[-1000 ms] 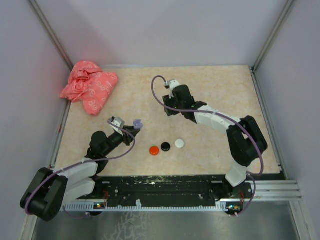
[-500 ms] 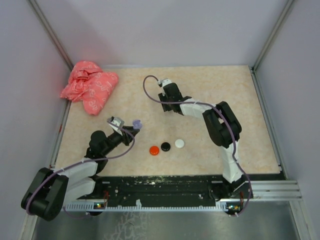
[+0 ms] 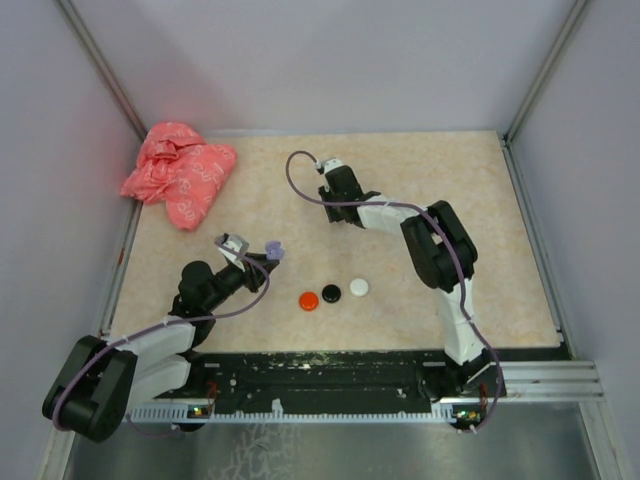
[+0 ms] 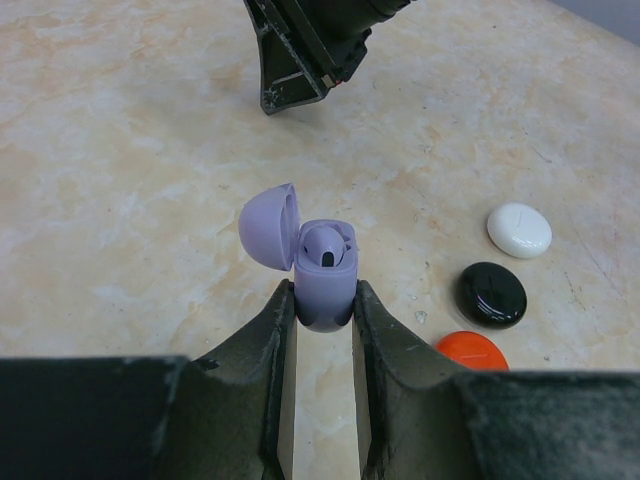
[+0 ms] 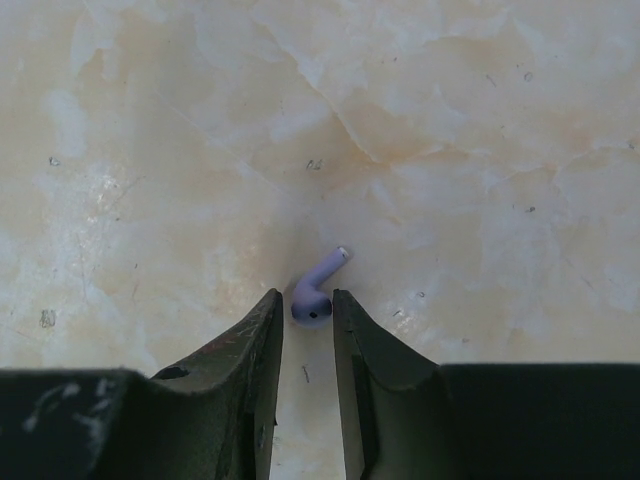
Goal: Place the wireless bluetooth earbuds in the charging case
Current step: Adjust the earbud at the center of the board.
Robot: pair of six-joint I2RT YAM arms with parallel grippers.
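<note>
My left gripper (image 3: 270, 252) is shut on an open lilac charging case (image 4: 326, 285), held upright with its lid (image 4: 268, 226) swung to the left. One lilac earbud (image 4: 327, 245) sits inside it. The case also shows in the top view (image 3: 275, 246). My right gripper (image 3: 338, 190) is down at the table farther back. In the right wrist view its jaws (image 5: 308, 300) are closing on the head of a second lilac earbud (image 5: 328, 270) lying on the table, stem pointing away to the right. The top view hides that earbud.
Three round discs lie in a row near the front: orange-red (image 3: 308, 299), black (image 3: 331, 293) and white (image 3: 359, 287). A crumpled pink bag (image 3: 178, 172) lies at the back left. Walls enclose the beige tabletop (image 3: 440, 170).
My right arm folded its elbow in and its gripper came down to the earbud's spot, its jaws still closing. The left arm with the case has not moved.
</note>
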